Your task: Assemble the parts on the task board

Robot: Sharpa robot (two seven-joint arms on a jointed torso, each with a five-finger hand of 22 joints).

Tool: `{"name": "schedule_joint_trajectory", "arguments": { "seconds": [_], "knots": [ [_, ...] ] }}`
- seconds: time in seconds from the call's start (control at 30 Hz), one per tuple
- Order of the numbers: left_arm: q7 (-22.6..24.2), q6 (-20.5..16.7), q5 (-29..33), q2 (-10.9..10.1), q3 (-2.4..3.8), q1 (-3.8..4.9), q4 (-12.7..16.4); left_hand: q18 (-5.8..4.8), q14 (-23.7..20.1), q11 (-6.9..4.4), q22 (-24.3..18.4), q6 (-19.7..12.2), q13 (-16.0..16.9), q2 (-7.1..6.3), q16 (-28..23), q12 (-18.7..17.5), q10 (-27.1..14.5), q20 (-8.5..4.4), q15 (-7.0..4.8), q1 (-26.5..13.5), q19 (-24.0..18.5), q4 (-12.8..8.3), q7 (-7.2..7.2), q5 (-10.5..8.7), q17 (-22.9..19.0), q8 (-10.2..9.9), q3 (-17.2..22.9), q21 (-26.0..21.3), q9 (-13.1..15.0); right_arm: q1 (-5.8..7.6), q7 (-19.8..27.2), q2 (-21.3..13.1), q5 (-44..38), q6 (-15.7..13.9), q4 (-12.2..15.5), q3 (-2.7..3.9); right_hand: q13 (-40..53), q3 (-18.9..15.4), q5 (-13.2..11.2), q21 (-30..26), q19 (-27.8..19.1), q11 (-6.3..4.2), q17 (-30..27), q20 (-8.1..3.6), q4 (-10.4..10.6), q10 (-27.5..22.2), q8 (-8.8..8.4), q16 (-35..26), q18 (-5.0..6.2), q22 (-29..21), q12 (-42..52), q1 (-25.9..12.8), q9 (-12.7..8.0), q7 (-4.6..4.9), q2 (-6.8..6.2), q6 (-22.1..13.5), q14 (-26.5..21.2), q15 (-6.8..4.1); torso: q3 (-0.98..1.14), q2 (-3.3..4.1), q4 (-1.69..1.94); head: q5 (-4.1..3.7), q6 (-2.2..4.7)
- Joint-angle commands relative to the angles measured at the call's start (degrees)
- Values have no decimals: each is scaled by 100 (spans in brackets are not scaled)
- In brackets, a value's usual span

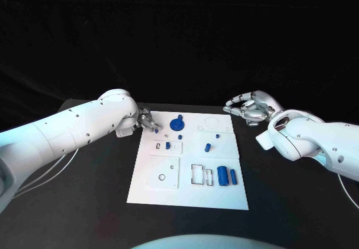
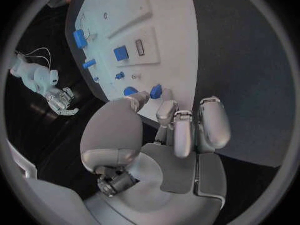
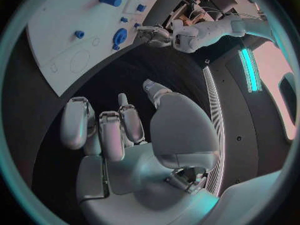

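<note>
Left hand (image 1: 147, 122) is hovering at the far left corner of the task board (image 1: 191, 176), fingers slightly curled and holding nothing, with a round blue part (image 1: 177, 124) lying just beside it. Right hand (image 1: 252, 108) is hanging beyond the board's far right corner, fingers curled loosely, also holding nothing.

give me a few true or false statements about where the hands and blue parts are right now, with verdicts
1. The left robot hand is at the far left corner of the task board. True.
2. The right robot hand holds a blue part. False: it holds nothing, off the board's far right corner.
3. A blue round part lies near the board's far edge. True.
4. Two blue cylinders lie off the board on the table. False: they lie on the board.
</note>
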Motion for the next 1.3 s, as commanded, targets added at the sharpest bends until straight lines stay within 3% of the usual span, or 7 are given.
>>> {"name": "schedule_joint_trajectory", "arguments": {
  "seconds": [0.03, 0.33, 0.57, 0.6, 0.8, 1.13, 1.3],
  "knots": [
    [69, -12, 159, 20, -1, -2, 3, -77, 560, -12, 3, 44, 7, 24, -25, 23, -24, 46, 33, 103, -4, -8, 10, 22, 1376, -21, 29, -34, -19, -4, 13, 11, -24, 71, -4, -1, 175, -17, 25, -31, -35, 4, 259, -14, 25, -33, 40, -29, 33, -10, -25, 46, 9, -26, 15, 5, 290, -14, 2, 0, 3, -7, -4],
    [100, -147, 337, 21, -2, -3, 6, -79, 558, -22, 20, 59, 8, 107, -28, 35, -24, 46, 25, 305, -2, -23, -1, 14, 1369, -15, 116, -25, -53, -8, 10, 18, -24, 76, -14, -2, 175, -17, 25, -31, -35, 4, 259, -14, 25, -33, 40, -29, 33, -10, -25, 46, 9, -26, 15, 5, 290, -14, 0, 3, 7, -10, -12],
    [124, -201, 525, 20, -3, -3, -3, -74, 557, -68, 13, -30, -29, 354, -30, 22, -59, 20, -19, 1147, -14, -404, -45, 21, 1363, 8, 782, -30, -95, -15, 15, 27, -24, 75, -28, -3, 175, -17, 25, -31, -35, 4, 259, -14, 25, -33, 40, -29, 33, -10, -25, 46, 9, -26, 15, 5, 290, -14, -1, -1, 7, -3, -26],
    [126, -198, 538, 20, -3, -3, -4, -72, 556, -52, 17, -79, -53, 341, -32, -2, -88, 12, -20, 1381, -16, -613, -17, 30, 1360, 36, 1151, -28, -88, -16, 15, 28, -24, 75, -29, -3, 185, -21, 37, -23, -28, 3, 269, -15, 32, -24, 46, -26, 30, -2, -15, 51, 12, -28, 22, 11, 293, -15, -1, -1, 6, -2, -28],
    [141, -219, 633, -1, -4, -3, 8, -76, 549, -29, 14, -96, -81, 59, -41, 13, -53, 60, 13, 1179, -29, -813, 11, 8, 1334, 335, 2111, -28, 9, -24, 11, 30, -22, 86, -37, -4, 185, -23, 43, -23, -27, 3, 263, -15, 35, -24, 48, -28, 30, -1, -15, 54, 13, -28, 25, 12, 292, -15, -3, -7, 8, 5, -28],
    [152, -327, 863, -208, -7, -3, 239, -71, 539, -44, 9, -95, -131, -31, -55, 4, -49, 49, 6, 1039, -31, -971, -4, 28, 1297, 477, 2474, -29, 29, -29, 3, 25, -14, 105, -37, -5, 177, -27, 56, -27, -28, 2, 262, -16, 41, -30, 50, -29, 31, -4, -22, 58, 14, -29, 29, 14, 292, -16, 5, -20, 18, 35, -8],
    [190, -486, 1030, -484, -9, -3, 642, -71, 537, -56, 11, -85, -198, -71, -59, -22, -55, 44, -6, 958, -29, -1053, -15, 40, 1288, 533, 2626, -28, 22, -30, 6, 11, 2, 111, -35, -6, 178, -30, 69, -32, -30, 2, 262, -16, 45, -29, 52, -29, 32, -7, -21, 63, 15, -29, 32, 14, 292, -17, 11, -42, 37, 46, -13]
  ]
}}
